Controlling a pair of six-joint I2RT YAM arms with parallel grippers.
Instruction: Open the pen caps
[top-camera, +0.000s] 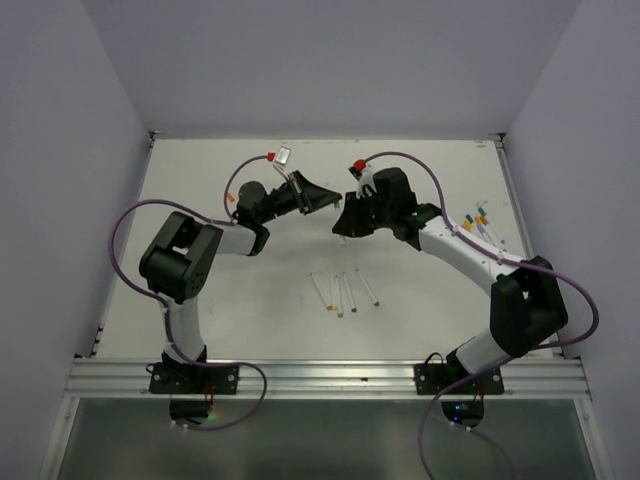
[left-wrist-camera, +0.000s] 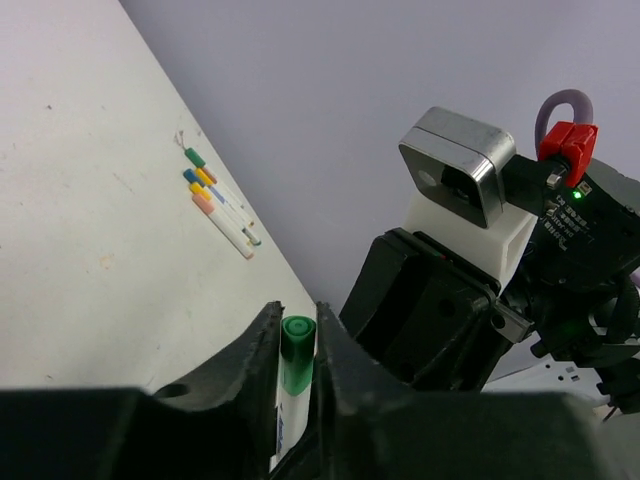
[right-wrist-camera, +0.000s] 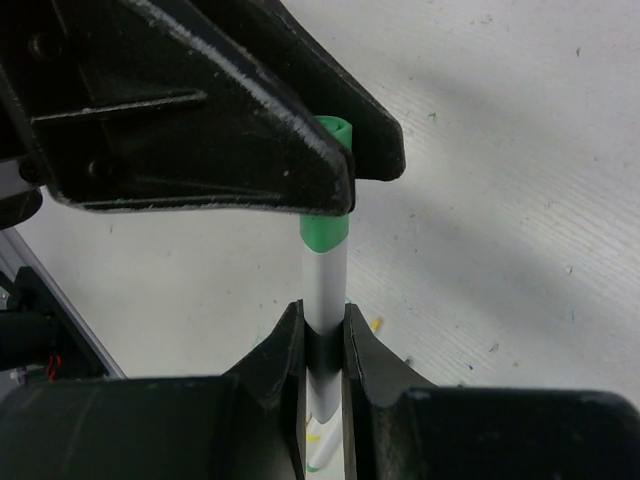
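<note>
One white pen (right-wrist-camera: 326, 285) with a green pen cap (right-wrist-camera: 326, 228) is held between both grippers above the table's middle. My left gripper (left-wrist-camera: 297, 315) is shut on the green pen cap (left-wrist-camera: 296, 358), whose round end pokes out between the fingertips. My right gripper (right-wrist-camera: 323, 310) is shut on the white barrel a short way below the cap. In the top view the left gripper (top-camera: 325, 200) and the right gripper (top-camera: 345, 222) meet tip to tip, and the pen between them is mostly hidden.
Several white pens (top-camera: 342, 291) lie loose on the table in front of the grippers. Another bunch of capped pens (top-camera: 480, 224) lies near the right edge; the left wrist view also catches this bunch of pens (left-wrist-camera: 218, 203). The walls stand close behind.
</note>
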